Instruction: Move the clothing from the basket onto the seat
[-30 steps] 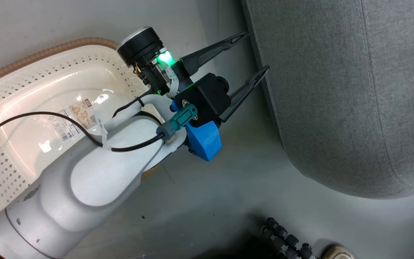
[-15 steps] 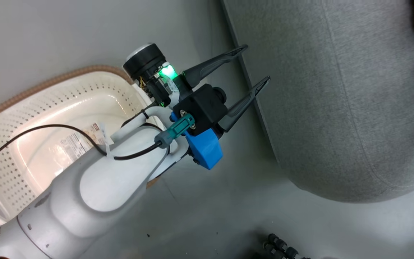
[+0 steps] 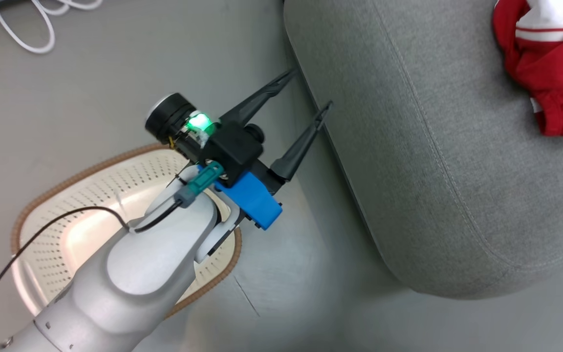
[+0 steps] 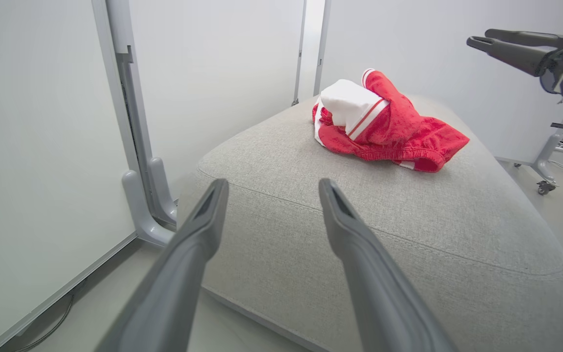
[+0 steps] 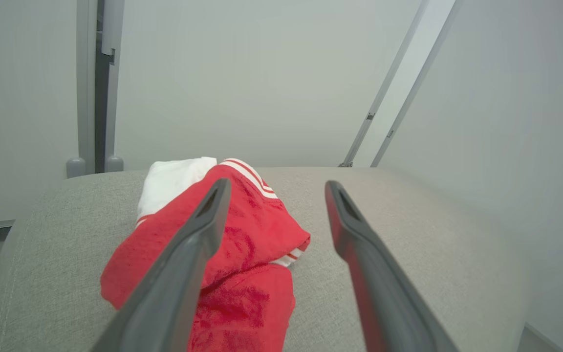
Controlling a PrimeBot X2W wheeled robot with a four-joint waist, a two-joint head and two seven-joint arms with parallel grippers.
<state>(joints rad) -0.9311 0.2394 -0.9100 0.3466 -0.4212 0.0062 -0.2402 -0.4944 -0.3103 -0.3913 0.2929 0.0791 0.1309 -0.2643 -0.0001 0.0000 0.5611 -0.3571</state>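
The red and white clothing (image 3: 550, 73) lies in a heap on top of the grey seat (image 3: 433, 171), toward its far end. In the left wrist view the clothing (image 4: 389, 132) rests beyond the seat's near edge (image 4: 384, 220). My left gripper (image 3: 311, 89) is open and holds nothing, its tips by the seat's side, above the floor between seat and basket (image 3: 66, 183). The basket's visible floor is bare; my left forearm covers much of it. My right gripper (image 5: 274, 183) is open well clear of the clothing (image 5: 242, 264), up and back from it, and appears as the right gripper (image 4: 477, 38) high over the seat.
White cables (image 3: 42, 29) lie on the grey floor at the far left. Pale wall panels with grey post feet (image 4: 144, 205) stand close behind the seat. A wheeled stand (image 4: 545, 166) is beyond the seat's other side.
The head camera has swung, so the basket sits lower and the clothing on the seat has come into view. My left gripper stays open beside the seat's edge.
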